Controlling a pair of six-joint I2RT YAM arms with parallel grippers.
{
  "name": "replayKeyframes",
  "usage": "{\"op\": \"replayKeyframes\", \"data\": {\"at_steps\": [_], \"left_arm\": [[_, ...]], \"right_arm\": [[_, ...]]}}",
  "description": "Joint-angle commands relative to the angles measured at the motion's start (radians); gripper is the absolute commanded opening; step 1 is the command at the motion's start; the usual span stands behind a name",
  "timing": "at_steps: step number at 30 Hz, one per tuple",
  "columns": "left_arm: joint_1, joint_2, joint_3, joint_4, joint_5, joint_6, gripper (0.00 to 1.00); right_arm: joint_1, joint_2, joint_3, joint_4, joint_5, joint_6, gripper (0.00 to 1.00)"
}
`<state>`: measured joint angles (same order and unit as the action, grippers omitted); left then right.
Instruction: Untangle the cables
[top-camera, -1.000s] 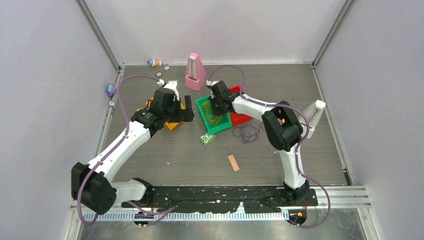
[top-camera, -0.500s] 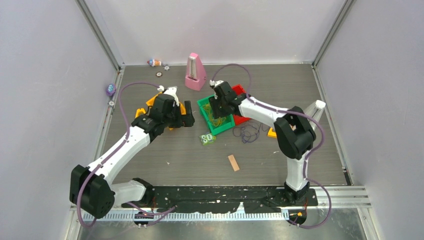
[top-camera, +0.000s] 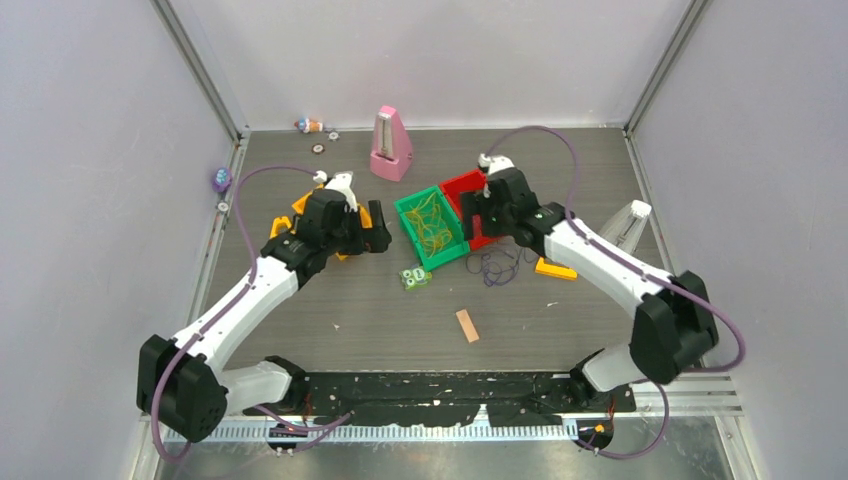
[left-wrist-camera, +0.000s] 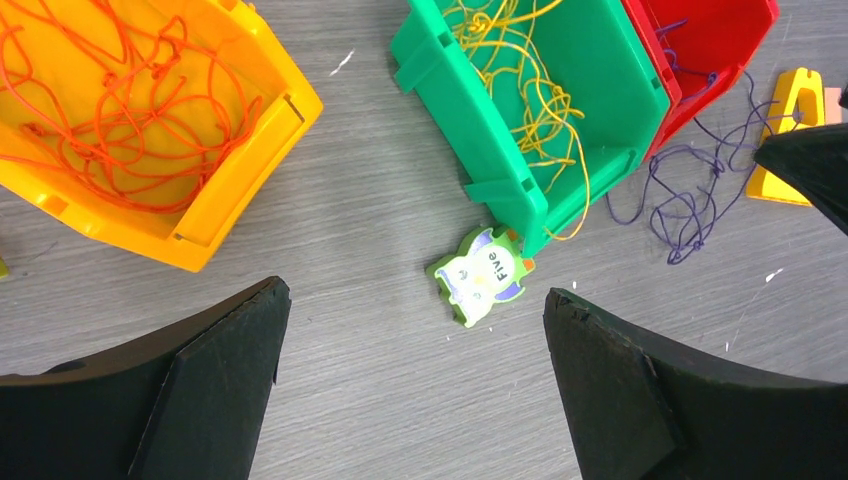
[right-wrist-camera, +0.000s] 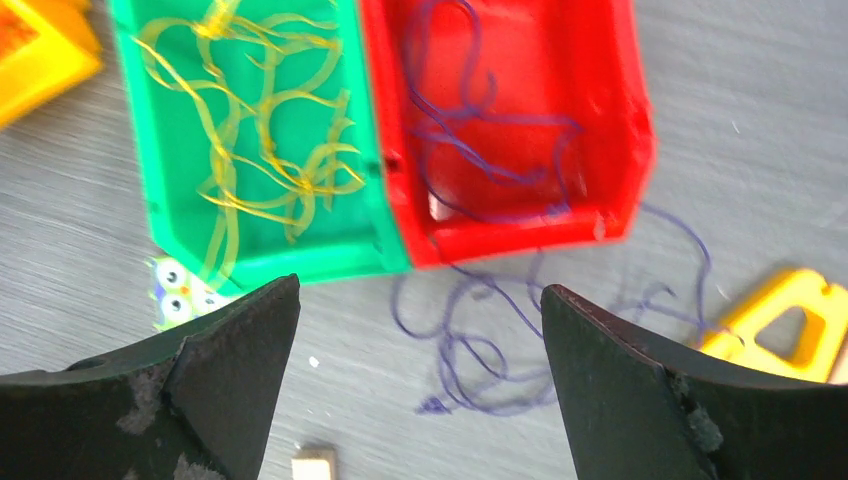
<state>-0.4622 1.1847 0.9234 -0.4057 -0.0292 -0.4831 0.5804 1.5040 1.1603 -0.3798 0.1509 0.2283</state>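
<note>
L gripper: left gripper (left-wrist-camera: 412, 305) hung over the table (left-wrist-camera: 340, 250) btwn the yellow bin (left-wrist-camera: 240, 190) and the green bin (left-wrist-camera: 470, 110); fingers (left-wrist-camera: 200, 390) spread wide, nothing btwn them.
R gripper: right gripper (right-wrist-camera: 420, 298) hung over the red bin (right-wrist-camera: 520, 228); I saw its fingers (right-wrist-camera: 640, 400) wide apart too, empty.
Cable 1: orange cable (left-wrist-camera: 110, 120), loose tangle inside the yellow bin. Only the L wrist cam gave me this; in the top view the L arm covered most of that bin.
Cable 2: yellow-green cable (right-wrist-camera: 270, 150), coiled in the green bin, seen in all 3 views. L wrist cam alone showed one strand hanging over the bin's open front.
Cable 3: purple cable (right-wrist-camera: 470, 350), part inside the red bin, rest spilled over its front wall in loops on the table. R wrist cam showed me the part inside; the top view gave only the loops outside.
Bins: green and red touching side by side, yellow apart to the left.
Owl tile: owl tile (left-wrist-camera: 480, 275) at the green bin's front corner; "Five" legible on L wrist cam only.
Yellow wedge: yellow wedge (right-wrist-camera: 790, 320) on the table just beside the purple loops.
Top view only: pink metronome (top-camera: 389, 145) upright at the far side; top and R wrist views: wood block (top-camera: 467, 325) lying alone nearer the arm bases.
</note>
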Motion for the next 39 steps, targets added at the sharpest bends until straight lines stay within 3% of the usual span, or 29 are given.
{"op": "replayKeyframes", "data": {"at_steps": [1,6,16,25,28,32,33,34,35,37,39], "left_arm": [[0.005,-0.059,-0.069,0.110,0.065,-0.008,1.00],[-0.008,-0.155,-0.212,0.261,0.099,-0.034,0.99],[-0.021,-0.274,-0.389,0.399,0.104,-0.042,0.99],[-0.021,-0.295,-0.416,0.447,0.120,-0.033,0.99],[-0.021,-0.291,-0.413,0.445,0.116,-0.025,0.98],[-0.021,-0.292,-0.416,0.450,0.117,-0.020,0.97],[-0.021,-0.299,-0.417,0.453,0.117,-0.018,0.97],[-0.021,-0.305,-0.419,0.455,0.117,-0.016,0.97],[-0.021,-0.314,-0.421,0.455,0.116,-0.014,0.97],[-0.021,-0.328,-0.422,0.450,0.111,-0.007,0.97],[-0.021,-0.334,-0.419,0.441,0.108,0.000,0.97]], "right_arm": [[-0.058,-0.164,-0.150,-0.009,-0.012,0.037,0.95],[-0.084,-0.228,-0.290,-0.006,-0.001,0.047,0.95],[-0.070,-0.149,-0.372,0.059,-0.038,0.077,0.95],[-0.012,-0.001,-0.345,0.025,0.076,0.092,0.95],[-0.011,0.022,-0.355,0.027,0.087,0.093,0.99],[-0.011,0.029,-0.351,0.020,0.068,0.093,0.79],[-0.011,0.021,-0.350,0.020,0.059,0.091,0.65],[-0.011,0.015,-0.348,0.015,0.043,0.089,0.57],[-0.011,0.002,-0.346,0.008,0.035,0.088,0.41],[-0.011,-0.028,-0.339,-0.007,0.017,0.084,0.23],[-0.011,-0.072,-0.332,-0.027,0.015,0.084,0.12]]}}
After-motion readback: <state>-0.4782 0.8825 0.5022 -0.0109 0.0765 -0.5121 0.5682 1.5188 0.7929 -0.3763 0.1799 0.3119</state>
